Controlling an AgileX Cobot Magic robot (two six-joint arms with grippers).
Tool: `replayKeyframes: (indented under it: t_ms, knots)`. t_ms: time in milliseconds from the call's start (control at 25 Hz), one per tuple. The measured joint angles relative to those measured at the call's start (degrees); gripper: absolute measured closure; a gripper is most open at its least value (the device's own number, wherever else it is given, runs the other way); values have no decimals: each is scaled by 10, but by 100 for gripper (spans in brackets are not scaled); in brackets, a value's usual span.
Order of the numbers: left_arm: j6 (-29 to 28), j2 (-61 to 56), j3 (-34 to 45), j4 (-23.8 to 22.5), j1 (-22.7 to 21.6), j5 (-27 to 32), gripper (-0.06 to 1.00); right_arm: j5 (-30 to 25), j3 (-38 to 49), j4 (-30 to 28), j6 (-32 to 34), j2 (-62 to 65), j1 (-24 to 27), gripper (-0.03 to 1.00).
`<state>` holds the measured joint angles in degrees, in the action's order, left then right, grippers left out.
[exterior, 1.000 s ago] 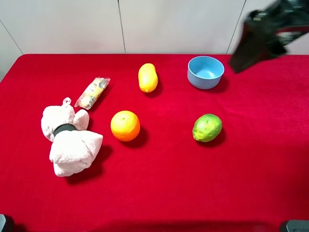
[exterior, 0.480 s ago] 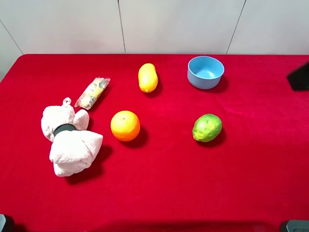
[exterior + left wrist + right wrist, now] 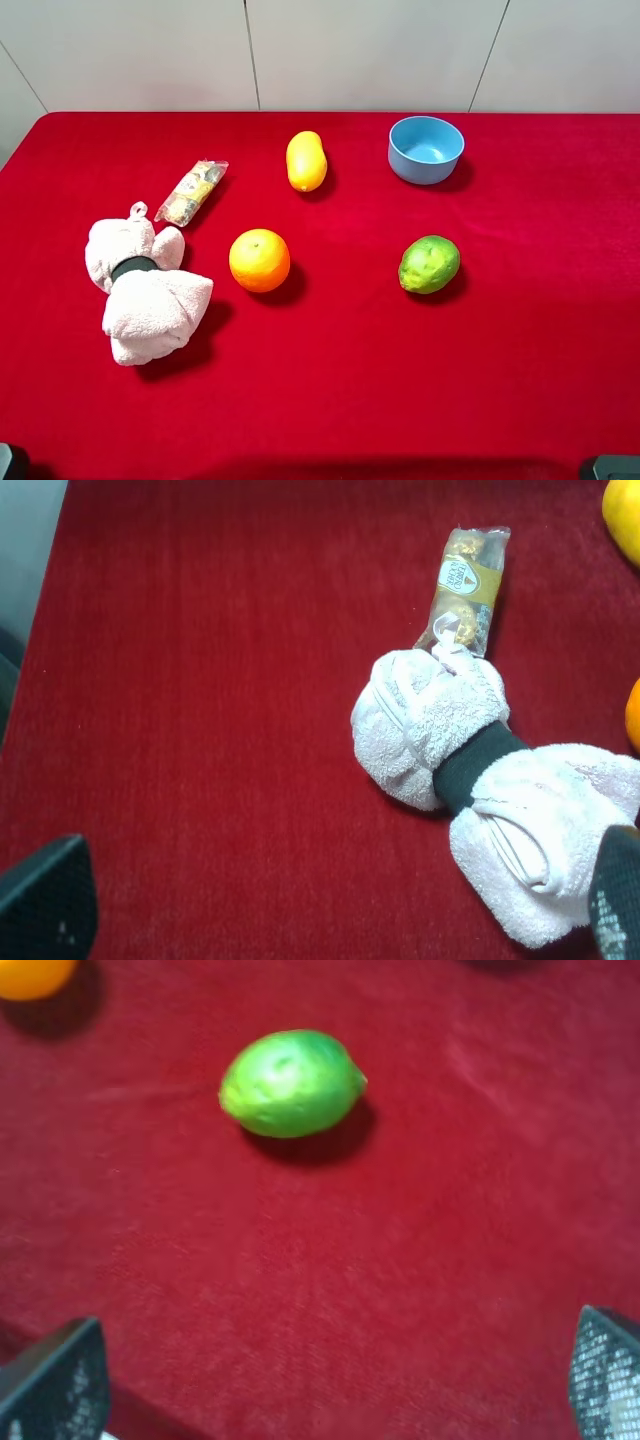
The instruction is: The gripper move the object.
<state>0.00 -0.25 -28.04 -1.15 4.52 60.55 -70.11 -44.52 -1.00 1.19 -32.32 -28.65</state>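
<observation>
The pale pink towel bundle (image 3: 145, 290), cinched by a dark band, lies at the left of the red table. It also shows in the left wrist view (image 3: 470, 780), its small loop touching the snack packet (image 3: 465, 585). My left gripper (image 3: 325, 910) is open and empty, hovering above the cloth just short of the towel, one fingertip over the bundle's end. My right gripper (image 3: 330, 1380) is open and empty, above bare cloth near the green lime (image 3: 292, 1082). Neither gripper shows in the exterior view.
An orange (image 3: 259, 260) sits right of the towel. The snack packet (image 3: 192, 192) lies behind the towel. A yellow fruit (image 3: 306, 160) and a blue bowl (image 3: 426, 149) stand at the back. The green lime (image 3: 429, 264) sits right of centre.
The right arm, seen at the upper right of the exterior view a second ago, has drawn back past the right edge and is out of that view. The objects have not moved.
</observation>
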Motion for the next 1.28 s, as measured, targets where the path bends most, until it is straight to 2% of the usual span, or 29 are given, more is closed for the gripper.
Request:
replayKeyframes:
  t_ms: [320, 600, 920, 1280]
  knots:
    - [0, 0, 0, 0, 0, 0, -4, 26, 50, 0, 0, 82, 152, 27]
    - [0, 0, 0, 0, 0, 0, -4, 81, 94, 0, 0, 185, 233, 27]
    - [0, 0, 0, 0, 0, 0, -4, 103, 152, 3, 0, 317, 273, 27]
    - [0, 0, 0, 0, 0, 0, -4, 116, 158, 7, 0, 327, 273, 27]
